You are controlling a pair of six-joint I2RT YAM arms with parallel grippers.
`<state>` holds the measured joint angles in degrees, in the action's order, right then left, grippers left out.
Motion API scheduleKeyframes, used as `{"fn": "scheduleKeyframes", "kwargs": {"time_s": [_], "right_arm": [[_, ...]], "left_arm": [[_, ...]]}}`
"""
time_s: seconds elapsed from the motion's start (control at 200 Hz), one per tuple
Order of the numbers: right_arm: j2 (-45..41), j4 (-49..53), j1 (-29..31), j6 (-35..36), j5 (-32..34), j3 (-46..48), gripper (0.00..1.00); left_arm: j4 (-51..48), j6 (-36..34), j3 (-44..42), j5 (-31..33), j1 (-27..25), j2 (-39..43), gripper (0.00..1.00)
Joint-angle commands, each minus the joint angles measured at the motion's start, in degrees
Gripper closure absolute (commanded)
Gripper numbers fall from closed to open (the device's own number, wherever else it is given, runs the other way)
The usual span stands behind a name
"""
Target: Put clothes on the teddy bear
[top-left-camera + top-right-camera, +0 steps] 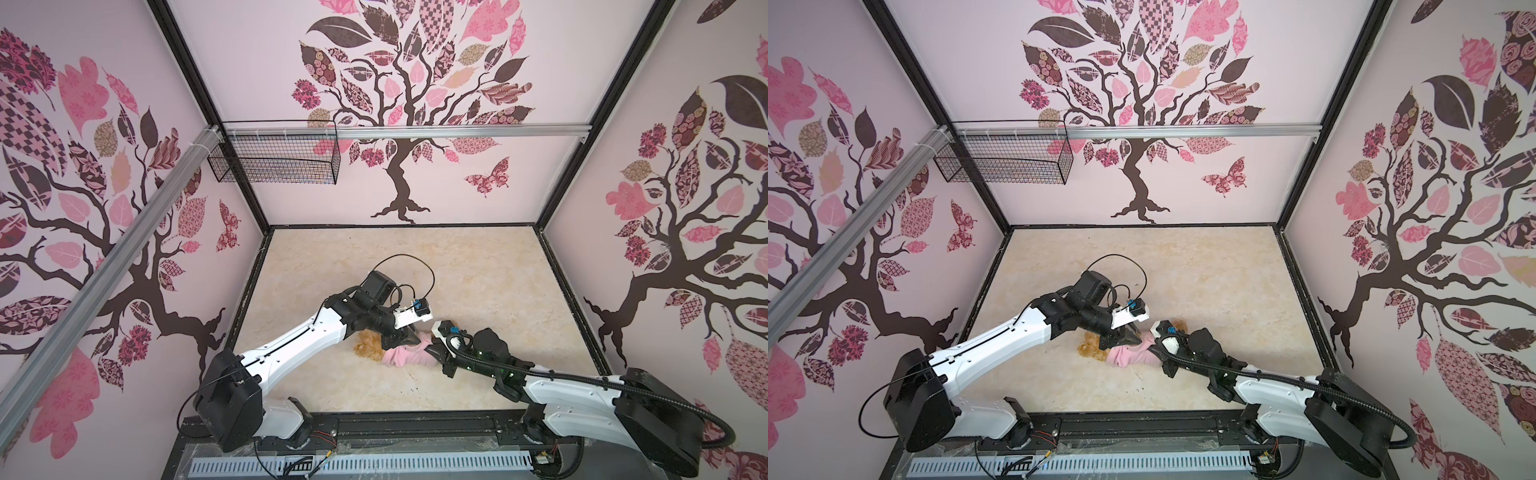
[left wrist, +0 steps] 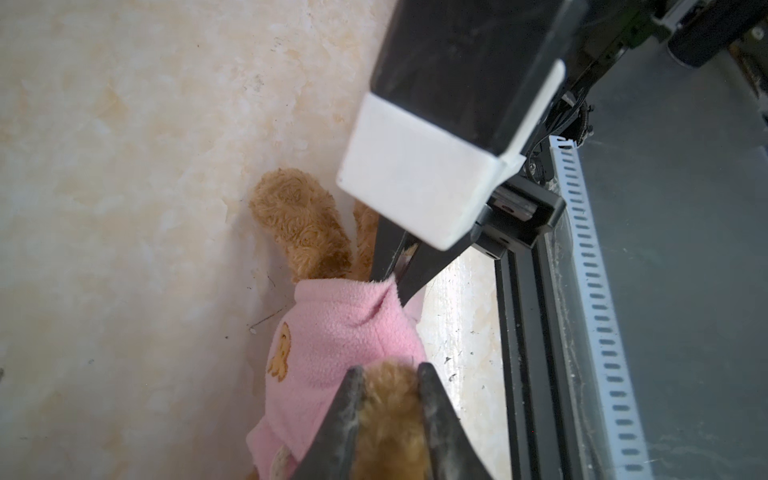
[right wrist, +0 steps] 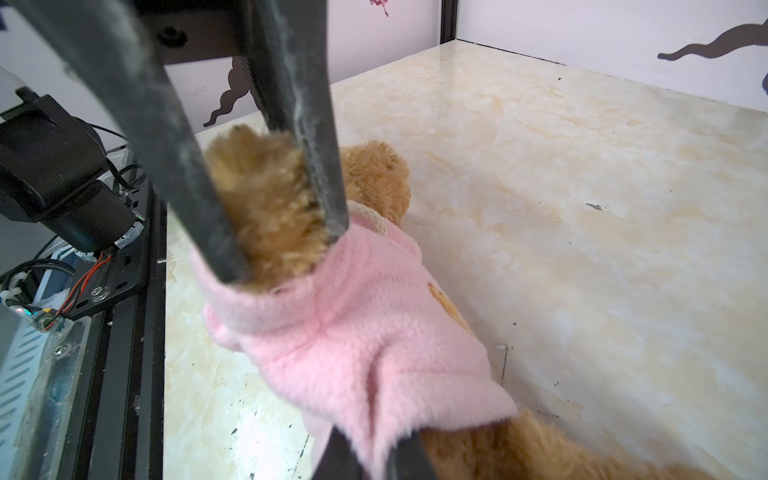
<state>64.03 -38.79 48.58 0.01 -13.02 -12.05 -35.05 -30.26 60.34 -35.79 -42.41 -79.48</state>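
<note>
Left pincer (image 2: 390, 370) clamped on an arm of the bear (image 2: 299, 220), which lies on the counter (image 2: 124, 166) wearing a pink shirt (image 2: 340, 328) whose hem the right pincer (image 2: 395, 272) pinches; soft, light plush, probably best held by limbs.

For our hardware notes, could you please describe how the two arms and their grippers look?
Both arms have white shell links, black joints and bulky black base housings. The left arm carries thin black cables looping over its wrist; the right arm a thick corrugated black hose. The left gripper and right gripper have long, tapering dark grey jaws, scuffed and dusty.
</note>
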Motion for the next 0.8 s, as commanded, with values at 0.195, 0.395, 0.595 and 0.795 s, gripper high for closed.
{"fn": "scheduleKeyframes", "kwargs": {"time_s": [0.195,0.395,0.595,0.795], "right_arm": [[-3.12,12.14,0.11,-2.11,14.25,-6.14,0.65],[-11.55,15.10,1.15,-0.02,14.40,-6.84,0.23],[-15.85,13.24,4.04,5.81,12.89,-7.53,0.15],[-12.83,8.47,7.05,9.59,12.31,-8.49,0.16]], "left_arm": [[18.81,17.44,-5.70,-2.67,0.25,8.39,1.00],[27.63,29.96,-11.50,1.62,0.31,10.52,1.00],[29.21,37.90,-12.76,5.64,0.19,10.92,1.00],[32.86,42.90,-14.84,5.96,-0.54,11.57,1.00]]}}
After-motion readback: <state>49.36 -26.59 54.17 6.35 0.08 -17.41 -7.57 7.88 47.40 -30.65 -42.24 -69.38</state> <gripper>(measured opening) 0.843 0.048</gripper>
